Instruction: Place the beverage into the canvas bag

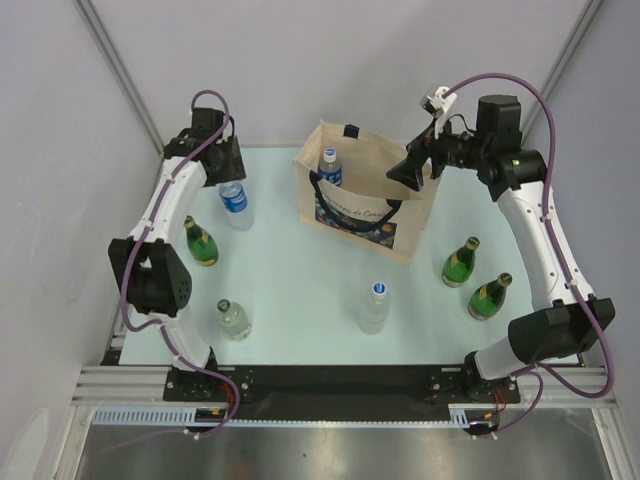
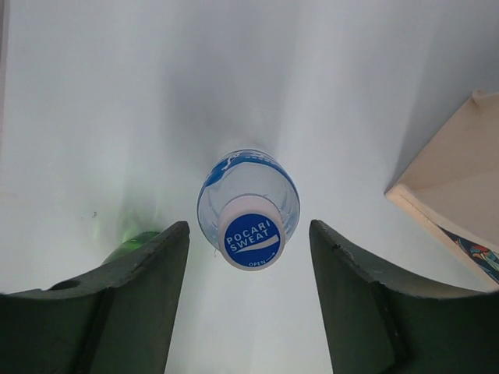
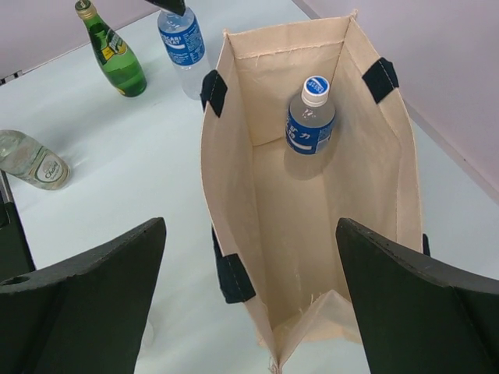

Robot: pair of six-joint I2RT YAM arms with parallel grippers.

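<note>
The beige canvas bag (image 1: 400,215) with navy handles and a dark blue panel stands open at the table's middle back. One blue-labelled plastic bottle (image 1: 329,167) stands inside it, also seen in the right wrist view (image 3: 309,117). A second Pocari Sweat bottle (image 1: 236,203) stands left of the bag. My left gripper (image 1: 224,176) is open just above it; its cap (image 2: 251,238) shows between the fingers, untouched. My right gripper (image 1: 410,170) is open and empty above the bag's right end (image 3: 374,179).
A green bottle (image 1: 200,241) and a clear glass bottle (image 1: 233,319) stand on the left. A clear bottle with a blue cap (image 1: 375,307) stands in front of the bag. Two green bottles (image 1: 460,262) (image 1: 490,296) stand at right.
</note>
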